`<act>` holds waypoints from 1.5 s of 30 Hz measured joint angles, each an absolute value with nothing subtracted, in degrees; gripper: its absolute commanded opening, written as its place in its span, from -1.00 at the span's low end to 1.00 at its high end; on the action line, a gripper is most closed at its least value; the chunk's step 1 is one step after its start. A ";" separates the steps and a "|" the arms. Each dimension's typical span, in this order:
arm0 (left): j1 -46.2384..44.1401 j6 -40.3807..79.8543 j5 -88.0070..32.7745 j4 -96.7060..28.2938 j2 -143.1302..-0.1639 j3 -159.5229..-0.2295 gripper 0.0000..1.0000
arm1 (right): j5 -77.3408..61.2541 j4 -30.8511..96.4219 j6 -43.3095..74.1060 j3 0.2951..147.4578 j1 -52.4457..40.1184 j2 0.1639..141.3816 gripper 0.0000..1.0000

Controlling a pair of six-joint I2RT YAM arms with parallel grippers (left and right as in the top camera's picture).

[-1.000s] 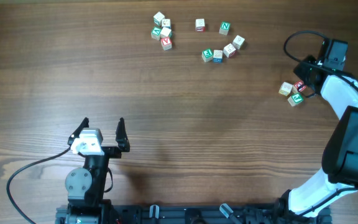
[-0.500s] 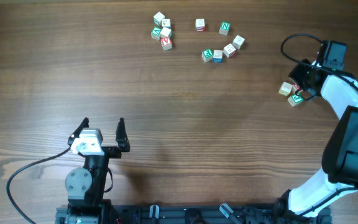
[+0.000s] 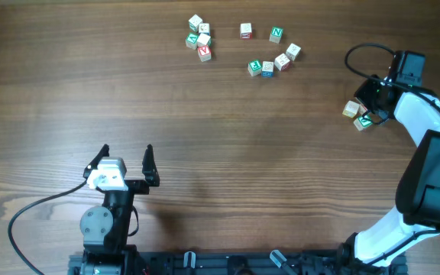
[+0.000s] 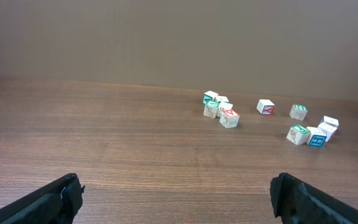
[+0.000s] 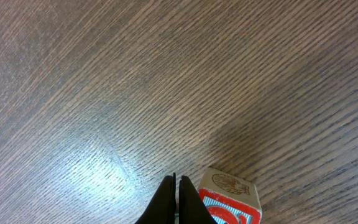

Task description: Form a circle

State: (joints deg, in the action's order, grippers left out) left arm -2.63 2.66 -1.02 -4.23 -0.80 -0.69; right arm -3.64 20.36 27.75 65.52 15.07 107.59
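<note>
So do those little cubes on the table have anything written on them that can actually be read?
"N", in green, on the green-edged block in the looser group.
"V", in red, on the red-edged block in the tight cluster.
The other blocks carry coloured marks too small to read.
The close-up block in the right wrist view shows a brownish picture, no legible letter.
No brands or numbers visible.

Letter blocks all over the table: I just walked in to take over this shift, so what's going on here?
The right gripper, shut, sits right beside a red-edged block in a small group near the right edge of the table. The left gripper rests open near the front, touching nothing. The other blocks lie in two loose clusters at the far side; there is no circle yet.
</note>
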 measured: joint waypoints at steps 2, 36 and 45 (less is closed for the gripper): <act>-2.63 2.66 -1.02 -4.23 -0.80 -0.69 1.00 | -3.64 20.36 27.75 65.52 15.07 107.59 -0.91; -2.63 2.66 -1.02 -4.23 -0.80 -0.69 1.00 | 9.98 23.81 36.42 65.52 15.07 107.70 -0.91; -2.63 2.66 -1.02 -4.23 -0.80 -0.69 1.00 | 10.37 24.80 36.42 65.52 15.07 107.70 -0.91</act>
